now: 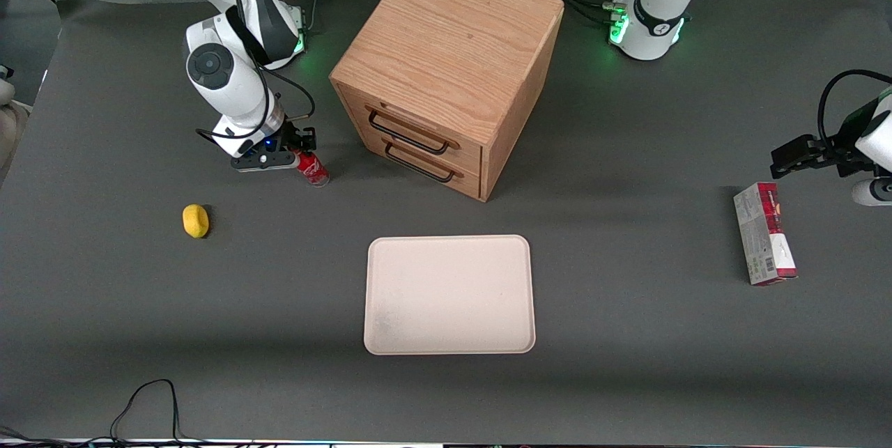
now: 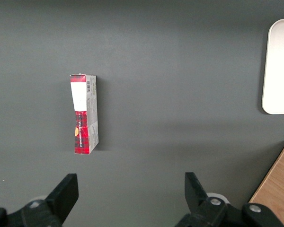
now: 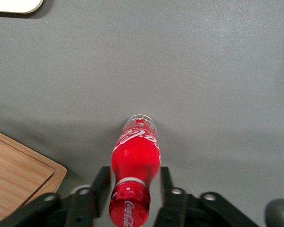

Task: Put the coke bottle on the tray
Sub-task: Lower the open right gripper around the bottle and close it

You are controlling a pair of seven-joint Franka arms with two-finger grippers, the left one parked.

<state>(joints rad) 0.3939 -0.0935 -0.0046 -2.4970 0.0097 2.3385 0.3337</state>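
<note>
Coke bottle [image 3: 135, 161] stands upright on the surface between the two fingers of the gripper [image 3: 134, 189], neck level with them; jaws are spread, slight gaps each side, not yet clamped. Bottle sits near the wooden drawer cabinet [image 1: 446, 72], toward the working arm's end. Tray [image 1: 449, 295] lies nearer the front camera than the bottle, well apart from it, and holds nothing.

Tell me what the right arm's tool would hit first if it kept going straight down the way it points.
The coke bottle: the tool already has its neck between its fingers, which look open. Pushing on, it would probably reach the table the bottle lies on.
</note>
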